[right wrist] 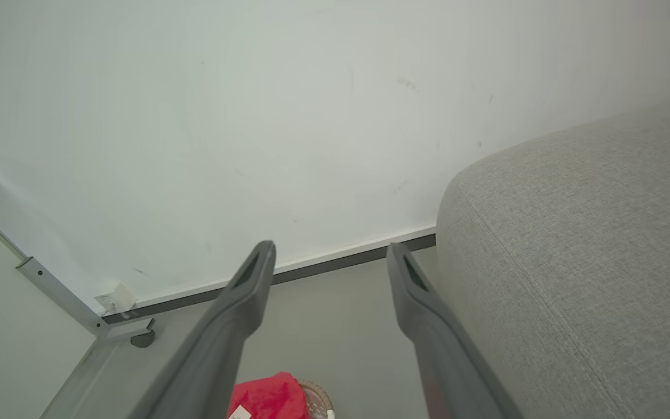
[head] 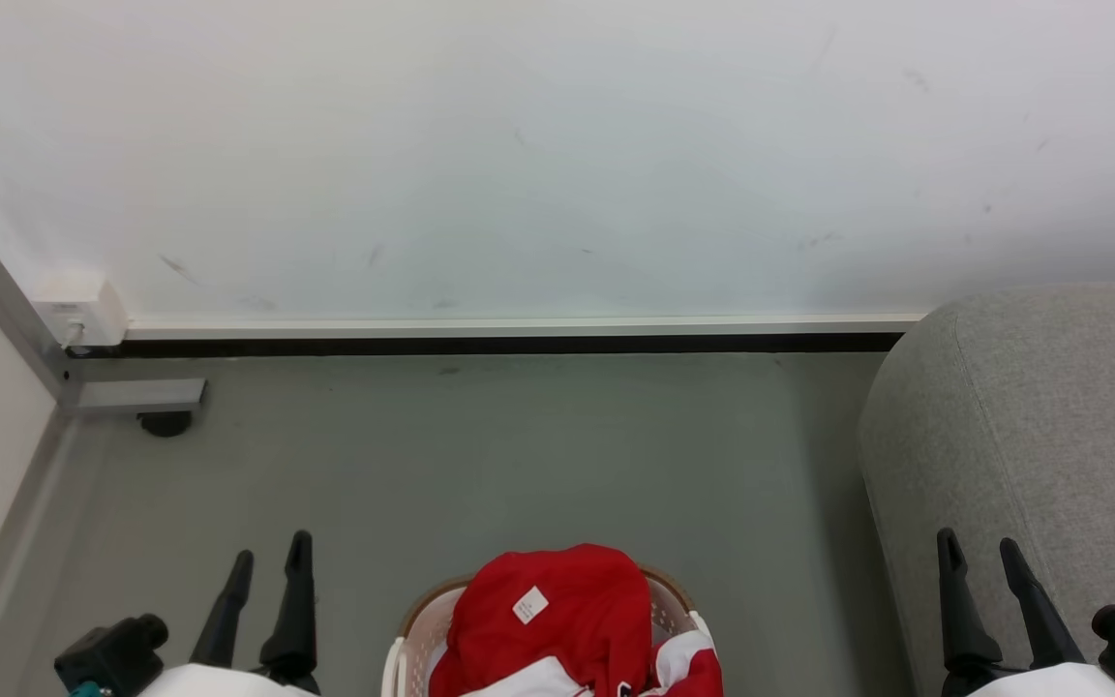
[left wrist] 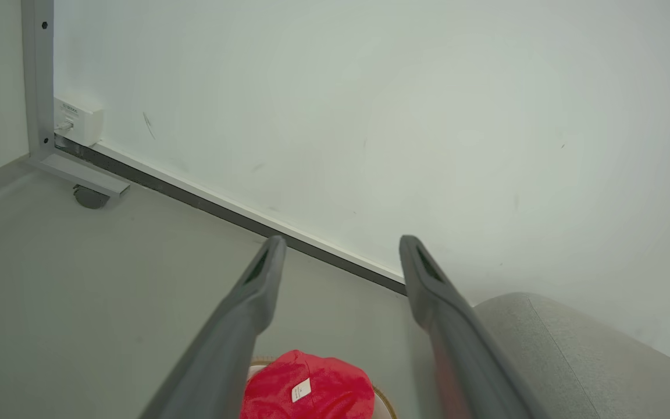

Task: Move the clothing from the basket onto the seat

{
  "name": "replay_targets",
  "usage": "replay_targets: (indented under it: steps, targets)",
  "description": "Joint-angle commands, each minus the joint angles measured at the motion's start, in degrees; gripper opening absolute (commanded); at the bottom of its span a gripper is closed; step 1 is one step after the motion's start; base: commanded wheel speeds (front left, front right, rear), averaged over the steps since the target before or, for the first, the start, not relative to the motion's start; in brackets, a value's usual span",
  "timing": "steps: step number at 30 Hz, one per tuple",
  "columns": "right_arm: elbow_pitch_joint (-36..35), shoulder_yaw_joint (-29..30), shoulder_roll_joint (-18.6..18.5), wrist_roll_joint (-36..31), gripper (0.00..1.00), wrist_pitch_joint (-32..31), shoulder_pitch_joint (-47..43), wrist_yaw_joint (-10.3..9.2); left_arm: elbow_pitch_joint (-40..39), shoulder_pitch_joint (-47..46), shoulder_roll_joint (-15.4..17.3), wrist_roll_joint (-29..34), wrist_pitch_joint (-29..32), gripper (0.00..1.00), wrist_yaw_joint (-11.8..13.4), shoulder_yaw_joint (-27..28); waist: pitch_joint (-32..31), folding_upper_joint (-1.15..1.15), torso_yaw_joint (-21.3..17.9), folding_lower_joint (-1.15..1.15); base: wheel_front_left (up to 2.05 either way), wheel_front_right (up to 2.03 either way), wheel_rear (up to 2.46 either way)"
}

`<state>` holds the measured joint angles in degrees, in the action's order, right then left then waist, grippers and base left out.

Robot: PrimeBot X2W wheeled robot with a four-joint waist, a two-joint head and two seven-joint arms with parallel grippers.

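Both grippers hang empty and level, which I judge a ready pose before the 1st reach: the left gripper (head: 272, 550) sits at 7 o'clock in the head view and the right gripper (head: 978, 542) at 5 o'clock, each with its 2 dark fingers spread apart and nothing between them; the red clothing (head: 557, 620) is heaped in the laundry basket (head: 425, 597) at 6 o'clock, mounded above the brown rim, so a pinch from above looks easy; the grey upholstered seat (head: 1032, 436) stands at 3 o'clock, near the basket but apart from it across bare floor (head: 519, 455), probably to keep the carry short; nothing red lies on the seat's visible part, so the task looks unstarted; the head view gives the garment's white panels, its small white label (head: 529, 605) and the basket's perforated wall; the left wrist view gives the heap's crown at 6 o'clock between its fingers; the right wrist view gives the seat's broad top and a seam (right wrist: 544, 305) at 3 o'clock, the likely landing place.
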<state>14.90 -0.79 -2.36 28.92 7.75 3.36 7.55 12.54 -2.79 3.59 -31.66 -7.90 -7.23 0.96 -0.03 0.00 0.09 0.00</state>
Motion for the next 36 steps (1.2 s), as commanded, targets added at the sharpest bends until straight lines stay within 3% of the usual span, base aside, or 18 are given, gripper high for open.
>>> replay_targets:
  steps: [1,20,36]
  targets:
    - [-0.1,0.3,-0.6,-2.1,1.0,0.7,0.5,-0.06,-0.4,0.2,0.9,2.7,-0.6,1.0,-0.2,-0.2,0.0,0.0,0.0,0.0,0.0,0.0,0.0]
    - [1.4,1.1,-0.7,-13.4,1.0,3.4,-0.8,-0.08,0.4,1.2,1.8,13.4,-3.3,1.0,-0.2,-1.2,-0.4,0.0,-0.1,0.0,0.0,0.0,0.0]
    - [3.4,-0.1,-0.7,-18.6,1.0,5.2,-0.9,-0.1,2.8,1.5,1.6,20.0,-5.1,1.0,-0.3,-1.1,-0.5,0.0,-0.4,0.0,0.0,0.0,0.0]
